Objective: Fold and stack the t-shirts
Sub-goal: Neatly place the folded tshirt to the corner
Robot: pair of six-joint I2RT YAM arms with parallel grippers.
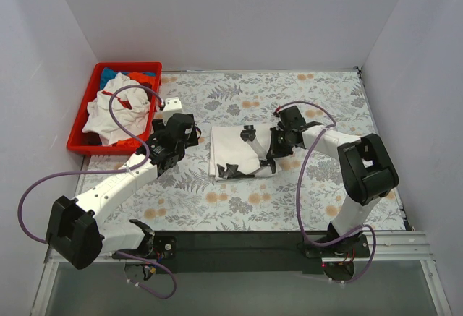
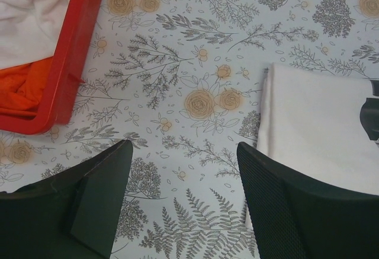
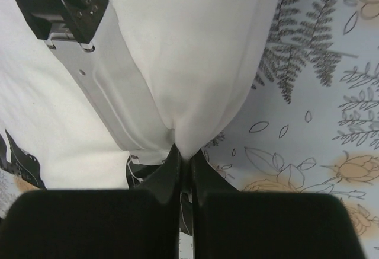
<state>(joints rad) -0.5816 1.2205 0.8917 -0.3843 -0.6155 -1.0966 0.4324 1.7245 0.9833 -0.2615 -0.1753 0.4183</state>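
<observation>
A large white t-shirt point(image 1: 233, 153) with black printed patches lies folded on the floral covering in the middle. My right gripper point(image 1: 270, 150) is at its right edge, shut on a pinch of the white cloth point(image 3: 195, 51), which bunches up at the jaws point(image 3: 185, 159). My left gripper point(image 1: 194, 132) hovers left of the shirt, open over bare covering point(image 2: 183, 176), the shirt's left edge point(image 2: 320, 128) beside its right finger point(image 2: 278, 200). More t-shirts fill the red bin: white point(image 1: 116, 112), blue point(image 1: 116, 74), orange-red point(image 1: 142, 82).
The red plastic bin point(image 1: 81, 113) stands at the back left corner; its rim point(image 2: 65, 63) shows in the left wrist view with orange cloth point(image 2: 23, 87) inside. White walls close in the table on three sides.
</observation>
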